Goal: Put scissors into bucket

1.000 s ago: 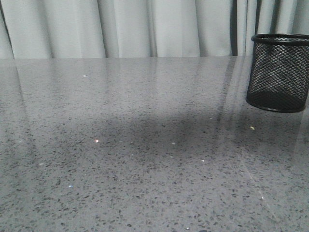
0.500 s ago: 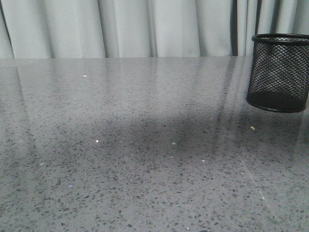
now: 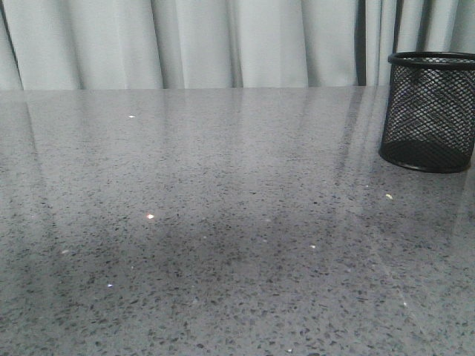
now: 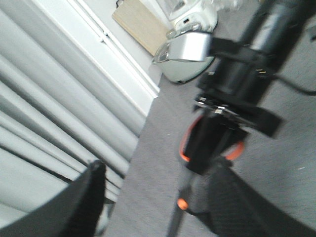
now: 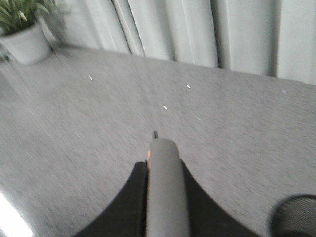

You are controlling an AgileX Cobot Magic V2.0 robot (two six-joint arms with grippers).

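Note:
The bucket [image 3: 428,111], a black wire-mesh cup, stands upright at the table's far right edge in the front view; its rim also shows in the right wrist view [image 5: 294,217]. No arm shows in the front view. My right gripper [image 5: 165,168] is shut on the scissors [image 5: 165,192], seen edge-on as a grey handle with an orange glint. In the left wrist view the right gripper [image 4: 212,143] holds the scissors [image 4: 183,148] in the air by the orange-lined loops, blades hanging down. My left gripper [image 4: 158,190] is open and empty, close beside them.
A grey speckled table [image 3: 223,222] has pale curtains [image 3: 223,44] behind it. A potted plant [image 5: 24,34] stands far off in the right wrist view. A white and silver appliance [image 4: 190,54] and a wooden board [image 4: 140,22] lie beyond the arms.
The broad shadow on the table has slid toward the front edge and faded. The bucket has not moved.

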